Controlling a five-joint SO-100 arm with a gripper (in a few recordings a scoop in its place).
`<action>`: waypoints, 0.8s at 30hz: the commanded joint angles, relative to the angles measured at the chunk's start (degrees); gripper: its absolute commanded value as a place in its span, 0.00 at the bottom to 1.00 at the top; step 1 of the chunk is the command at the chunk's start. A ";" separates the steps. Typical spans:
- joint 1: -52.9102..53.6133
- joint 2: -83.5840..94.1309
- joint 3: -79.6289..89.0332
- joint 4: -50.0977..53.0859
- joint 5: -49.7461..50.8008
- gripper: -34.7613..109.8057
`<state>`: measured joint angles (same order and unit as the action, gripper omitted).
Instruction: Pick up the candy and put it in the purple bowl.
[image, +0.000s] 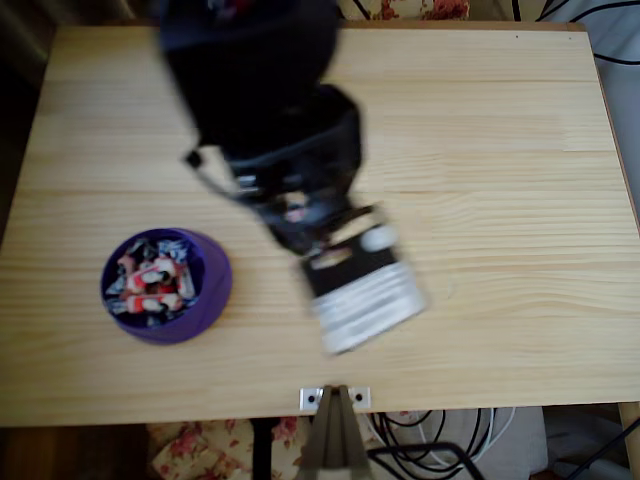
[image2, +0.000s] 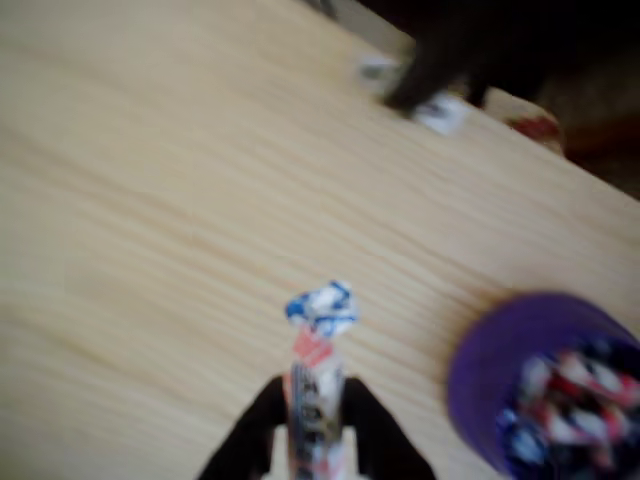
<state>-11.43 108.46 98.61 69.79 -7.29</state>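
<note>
In the wrist view my gripper (image2: 312, 405) is shut on a candy (image2: 320, 312). Its white and red-orange body sits between the dark fingers (image2: 262, 425), and a twisted blue-white end sticks out ahead. The candy hangs above the wooden table. The purple bowl (image2: 480, 375) is to the lower right of the gripper, with several wrapped candies inside. In the overhead view the blurred arm reaches down the middle of the table. There the gripper (image: 352, 288) is to the right of the purple bowl (image: 212, 285), clear of its rim.
The light wooden table (image: 500, 150) spreads to the right and behind the arm. A metal bracket and camera post (image: 335, 400) sit at the front edge. Cables (image: 470, 450) lie beyond the table's front edge on the right.
</note>
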 joint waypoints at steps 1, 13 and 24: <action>7.38 2.46 -7.29 2.20 -1.67 0.26; 21.18 -6.59 -14.59 4.57 -4.04 0.24; 26.81 -13.62 -18.90 5.89 -5.36 0.24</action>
<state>13.36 93.60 85.52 74.97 -11.60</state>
